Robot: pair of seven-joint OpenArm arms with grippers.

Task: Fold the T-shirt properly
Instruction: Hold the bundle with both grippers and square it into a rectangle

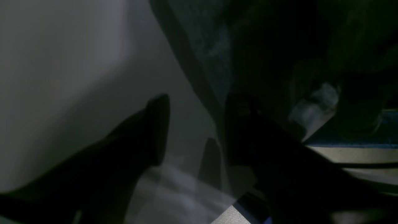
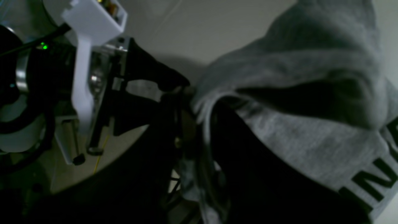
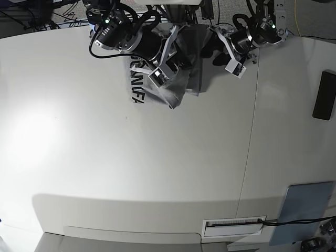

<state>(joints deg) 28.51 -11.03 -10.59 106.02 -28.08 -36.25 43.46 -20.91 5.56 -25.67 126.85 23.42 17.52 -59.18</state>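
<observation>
The heather-grey T-shirt (image 3: 181, 68) hangs bunched at the far middle of the white table (image 3: 131, 157), with black lettering (image 3: 137, 81) on its left part. In the right wrist view the T-shirt (image 2: 298, 102) fills the right half, lettering (image 2: 373, 177) at the lower right. My right gripper (image 3: 176, 63) is shut on a gathered edge of the fabric (image 2: 199, 105) and holds it off the table. My left gripper (image 3: 211, 52) is just right of the shirt, open and empty. Its dark fingers (image 1: 158, 124) stand apart over bare table, and one finger (image 2: 161, 77) almost touches the fabric.
A black flat object (image 3: 324, 95) lies at the right edge. A grey-blue pad (image 3: 304, 210) lies at the near right corner, with a slotted white plate (image 3: 233, 226) at the front edge. Cables (image 3: 37, 16) run behind the table.
</observation>
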